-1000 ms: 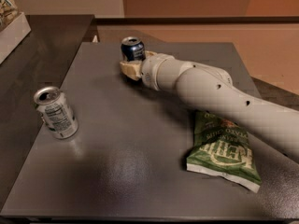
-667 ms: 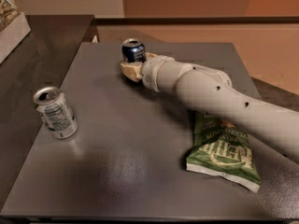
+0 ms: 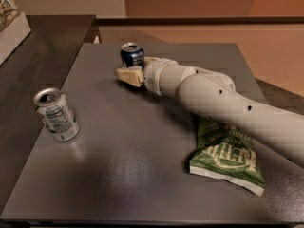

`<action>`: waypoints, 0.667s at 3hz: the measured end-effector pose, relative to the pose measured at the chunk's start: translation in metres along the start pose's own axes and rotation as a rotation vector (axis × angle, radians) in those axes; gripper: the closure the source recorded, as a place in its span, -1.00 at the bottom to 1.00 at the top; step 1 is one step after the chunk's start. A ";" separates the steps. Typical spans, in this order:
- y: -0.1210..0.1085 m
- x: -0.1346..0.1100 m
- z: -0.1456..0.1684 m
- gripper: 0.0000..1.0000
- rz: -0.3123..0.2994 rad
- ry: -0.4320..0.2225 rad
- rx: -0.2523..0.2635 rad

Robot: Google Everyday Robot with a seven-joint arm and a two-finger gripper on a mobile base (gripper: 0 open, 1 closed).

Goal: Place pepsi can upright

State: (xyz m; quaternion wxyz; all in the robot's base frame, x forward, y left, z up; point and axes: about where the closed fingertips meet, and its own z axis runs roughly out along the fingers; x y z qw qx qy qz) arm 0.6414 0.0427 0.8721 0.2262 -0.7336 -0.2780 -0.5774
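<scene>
Pepsi can (image 3: pixel 132 54) stands upright near the table's (image 3: pixel 142 175) far edge, beside the gripper's (image 3: pixel 138 66) open tan fingers (image 3: pixel 129 75).

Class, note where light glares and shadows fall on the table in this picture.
Camera view: a pale sheen lies on the grey table near its middle; dark shadow sits beside the chip bag and under the arm, whose claw is at the pepsi can.
</scene>
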 end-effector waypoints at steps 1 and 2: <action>-0.001 0.001 0.001 -1.00 -0.001 0.000 0.002; -0.001 0.001 0.001 -1.00 -0.001 0.000 0.002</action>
